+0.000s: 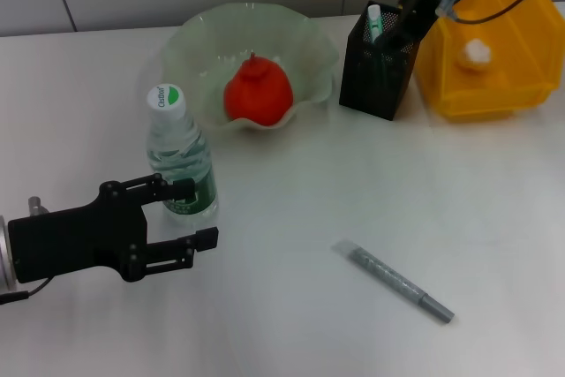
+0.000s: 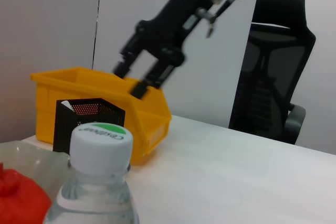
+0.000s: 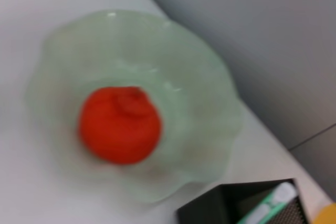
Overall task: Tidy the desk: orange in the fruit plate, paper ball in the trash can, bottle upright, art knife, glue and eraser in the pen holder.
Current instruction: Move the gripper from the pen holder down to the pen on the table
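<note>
Near the worktop's left front edge, the left gripper (image 1: pixel 181 218) has its jaws spread in front of the upright bottle (image 1: pixel 179 161), seemingly not pressing it; behind, toward the back edge, the orange (image 1: pixel 257 93) lies in the fruit plate (image 1: pixel 309 41); by the front edge right of centre lies the art knife (image 1: pixel 394 282), untouched; at the back right, the right gripper (image 1: pixel 395 31) is above the pen holder (image 1: pixel 378 64) and the glue (image 1: pixel 375 20) in it, its jaws' state I cannot tell; the paper ball (image 1: pixel 474 52) sits in the yellow trash can (image 1: pixel 494 77). Judging so, pen-holder filling is in hand; next comes fetching the knife, needing a low pinch along its thin body. Only the left wrist view shows an office chair (image 2: pixel 275 61).
</note>
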{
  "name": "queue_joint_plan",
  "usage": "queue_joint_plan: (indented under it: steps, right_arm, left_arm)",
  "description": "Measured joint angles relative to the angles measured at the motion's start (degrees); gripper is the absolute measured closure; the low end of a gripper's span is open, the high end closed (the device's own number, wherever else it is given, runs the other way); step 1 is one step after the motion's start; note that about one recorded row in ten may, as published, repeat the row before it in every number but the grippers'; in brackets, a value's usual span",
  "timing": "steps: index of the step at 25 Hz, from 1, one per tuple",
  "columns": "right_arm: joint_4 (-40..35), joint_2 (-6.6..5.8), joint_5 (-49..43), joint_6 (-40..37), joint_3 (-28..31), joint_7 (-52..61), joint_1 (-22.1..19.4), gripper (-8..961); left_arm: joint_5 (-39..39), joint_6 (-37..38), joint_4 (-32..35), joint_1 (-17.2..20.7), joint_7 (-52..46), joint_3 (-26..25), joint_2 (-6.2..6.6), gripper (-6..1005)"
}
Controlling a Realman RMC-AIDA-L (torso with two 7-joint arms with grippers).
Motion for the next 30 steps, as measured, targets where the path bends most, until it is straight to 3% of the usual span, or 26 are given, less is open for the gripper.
queue_joint_plan:
  steps: [5, 11, 19, 26, 30]
  right_arm:
    - [-1.93, 0.16, 2.31, -13.35, -0.99, 3.47, 2.5, 331]
    - [7.73, 0.34, 4.63, -19.23, -1.15, 5.51, 5.97, 330]
    - [16.57, 0.68, 11.73, -15.21, -4.43, 9.01, 6.17, 330]
    - [23.81, 0.89, 15.2, -8.19, -16.19, 14.02, 7.56, 329]
    - [24.67, 0.97, 16.97, -6.84, -19.68, 16.08, 7.85, 329]
  left_arm:
    - [-0.03, 0.06, 0.0, -0.26, 0.13, 0.0, 0.05, 243]
    - [-0.04, 0.22, 0.05, -0.29, 0.3, 0.0, 0.08, 243]
    - [0.48, 0.5, 0.36, -0.27, 1.41, 2.27, 0.41, 242]
    - [0.68, 0.95, 0.61, -0.27, 1.76, 4.72, 0.61, 242]
    - [0.68, 1.09, 0.63, -0.1, 1.79, 4.98, 0.68, 242]
